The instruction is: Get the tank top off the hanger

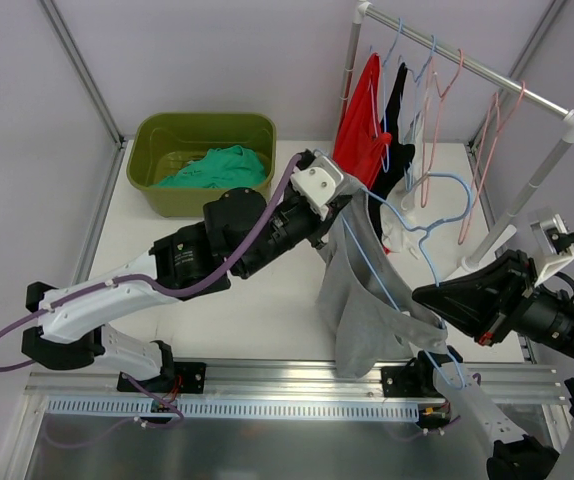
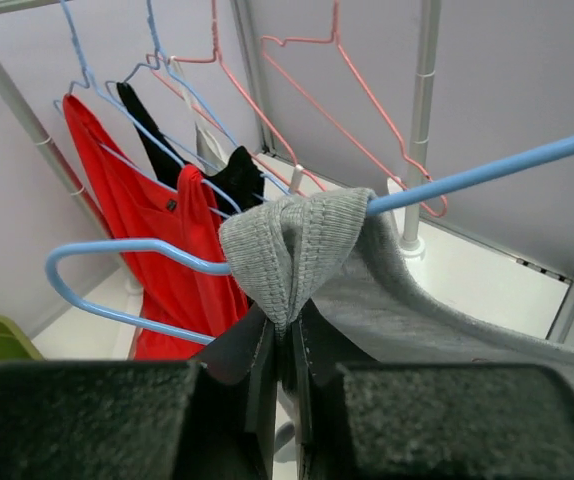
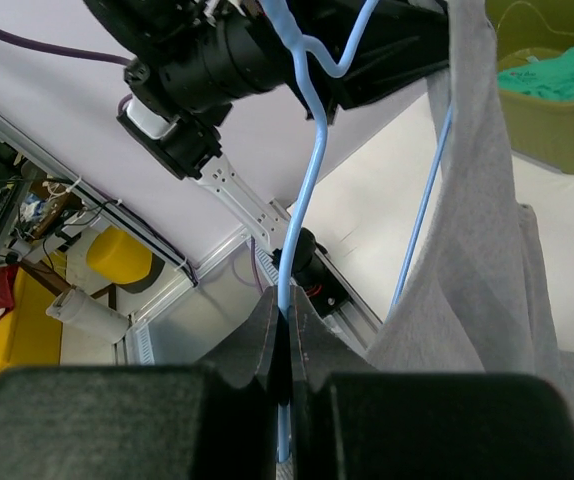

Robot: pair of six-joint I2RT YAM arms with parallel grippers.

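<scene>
Basin (image 1: 203, 121), partly behind left arm (image 1: 235, 228), holding teal garment (image 1: 217, 168); left pincer (image 2: 285, 342) gripping tank top (image 2: 297, 240), right pincer (image 3: 287, 322) gripping hanger (image 3: 305, 190).

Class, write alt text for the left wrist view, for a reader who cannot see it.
The left gripper pinches a fold of the grey tank top where its strap drapes over a blue hanger. Behind, a red top and a black top hang on the rack beside empty pink hangers.
</scene>
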